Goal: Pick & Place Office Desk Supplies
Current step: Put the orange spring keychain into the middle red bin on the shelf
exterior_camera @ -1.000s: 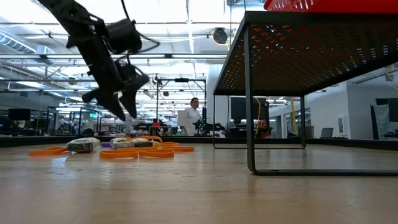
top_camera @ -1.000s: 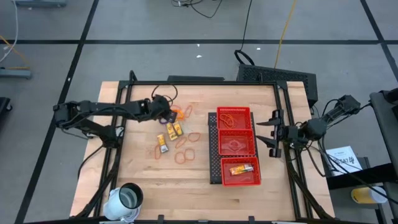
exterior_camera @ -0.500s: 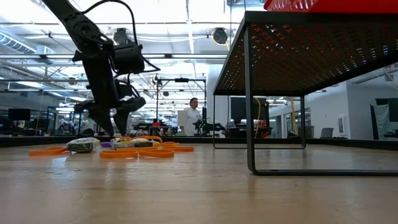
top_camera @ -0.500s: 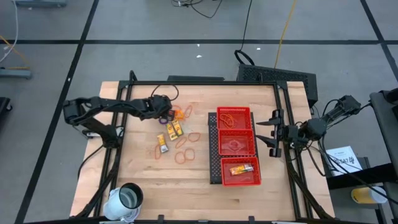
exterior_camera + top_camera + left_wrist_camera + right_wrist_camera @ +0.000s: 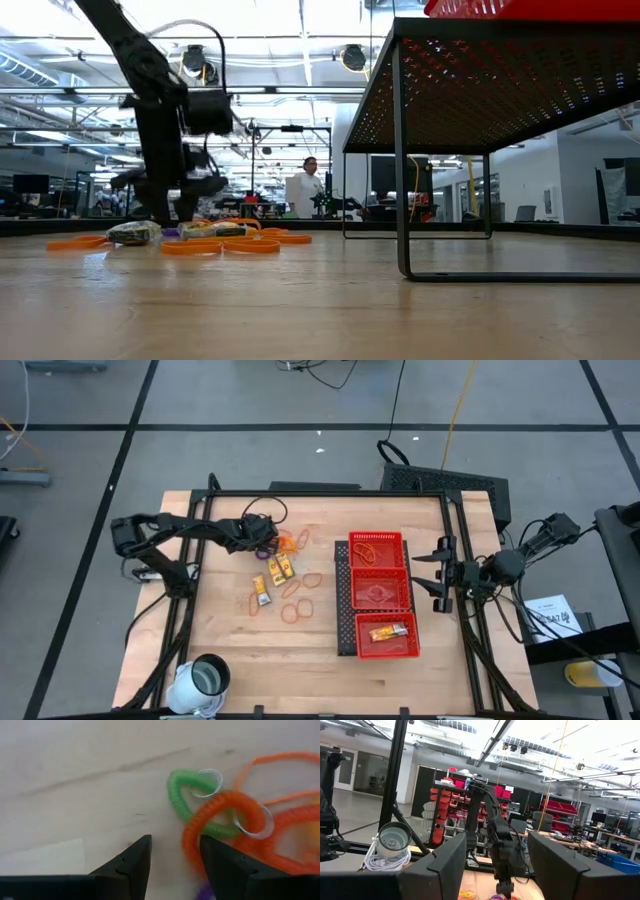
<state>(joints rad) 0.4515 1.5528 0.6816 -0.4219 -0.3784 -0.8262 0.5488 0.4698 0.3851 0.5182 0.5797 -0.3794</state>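
We see rubber bands and a packet [image 5: 387, 631] already in the red tray [image 5: 344, 595], most supplies [image 5: 283, 580] still loose on the desk [image 5: 230, 650], left end effector [image 5: 172, 857] open, empty, over the coils [image 5: 220, 817]; right end effector [image 5: 438, 573] open, idle far right.

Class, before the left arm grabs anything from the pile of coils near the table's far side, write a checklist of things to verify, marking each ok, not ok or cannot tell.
1. Left claw is open: ok, a gap shows between its fingers.
2. Left claw is empty: ok, only bare table lies in the gap.
3. Claw is lined up on a target: not ok, the orange coil sits beside one finger, not between them.
4. Target lies free: not ok, the orange coil overlaps the green coil.
5. Tray has room: ok, its compartments are far from full.
6. Right claw is out of the way: ok, parked at the table's right edge.
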